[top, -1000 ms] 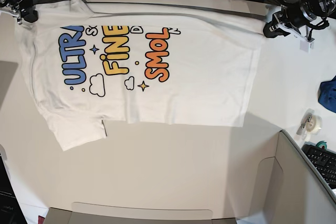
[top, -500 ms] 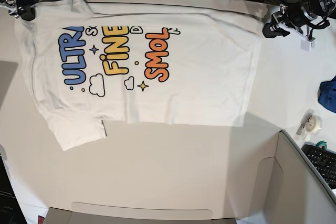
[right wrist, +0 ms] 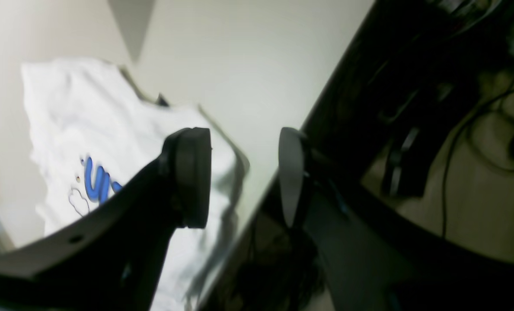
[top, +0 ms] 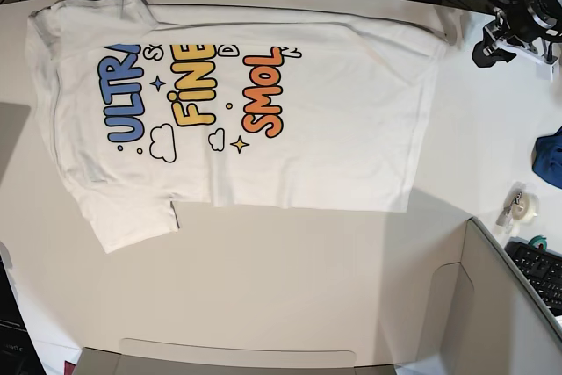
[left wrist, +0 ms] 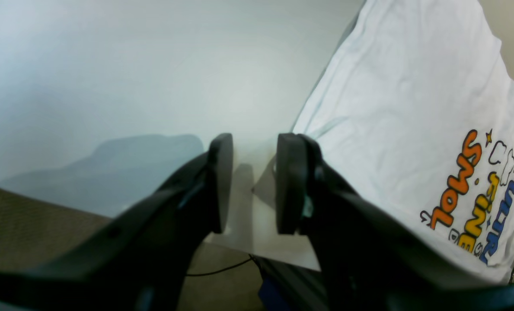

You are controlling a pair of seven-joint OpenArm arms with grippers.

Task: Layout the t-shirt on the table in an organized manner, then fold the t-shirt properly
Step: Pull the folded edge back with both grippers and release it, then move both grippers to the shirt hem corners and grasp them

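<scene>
1. The t-shirt (top: pixel 263 120) is shown spread print-up across the far half of the tabletop (top: pixel 290 278), one sleeve lying toward the near side.
2. The fabric is judged light, limp and easily wrinkled; it is best pinched at hem corners or shoulder seams.
3. The left gripper (left wrist: pixel 250 183) is seen with jaws spread, empty, beside the hem edge.
4. The right gripper (right wrist: pixel 244 177) likewise has jaws parted, nothing held.
</scene>
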